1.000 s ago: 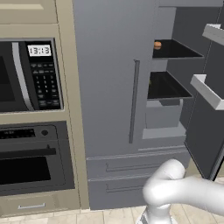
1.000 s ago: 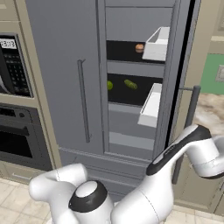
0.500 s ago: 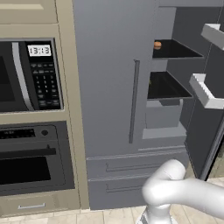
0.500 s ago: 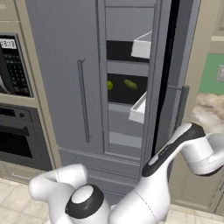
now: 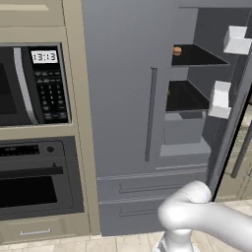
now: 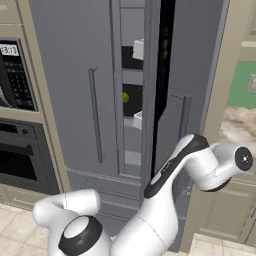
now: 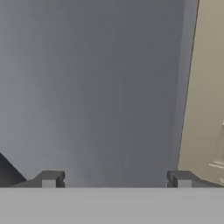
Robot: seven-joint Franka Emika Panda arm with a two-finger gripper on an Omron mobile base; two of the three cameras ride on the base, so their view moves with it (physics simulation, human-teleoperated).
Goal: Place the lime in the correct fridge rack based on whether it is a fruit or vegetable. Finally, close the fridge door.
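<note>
The lime [image 6: 125, 97] sits on the fridge's middle rack, near its left edge, so the door-closing step is in hand. The tool [image 7: 113, 179], fingers spread and empty, faces the fridge door [image 6: 187, 75]; next it must push the half-open door flush.

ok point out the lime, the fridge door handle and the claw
lime [image 6: 125, 97], right base view, its visible left half
fridge door handle [image 6: 184, 117], right base view, mid bar
claw [image 7: 116, 179], hand view, midway between the tips
</note>
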